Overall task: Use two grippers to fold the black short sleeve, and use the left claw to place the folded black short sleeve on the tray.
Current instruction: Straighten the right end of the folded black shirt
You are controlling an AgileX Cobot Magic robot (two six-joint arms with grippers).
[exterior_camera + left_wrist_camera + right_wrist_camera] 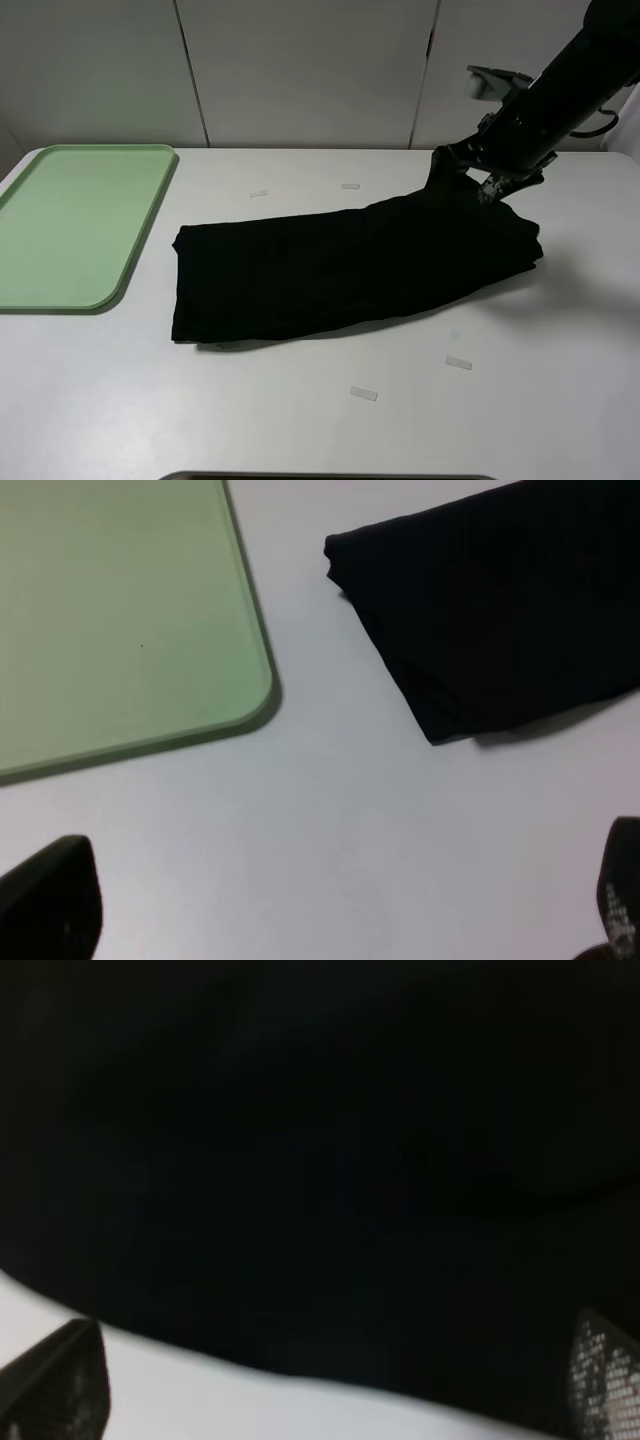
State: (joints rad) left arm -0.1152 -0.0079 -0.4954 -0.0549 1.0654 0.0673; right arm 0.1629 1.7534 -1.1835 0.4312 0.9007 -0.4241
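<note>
The shirt [350,265] lies folded in a long band on the table [300,420], beside the tray [70,225] but not touching it. The right claw [465,175] is moving well above the shirt's right part, jaws wide over the cloth. The left claw [335,910] is wide too, holding nothing, over bare table near the tray's corner
</note>
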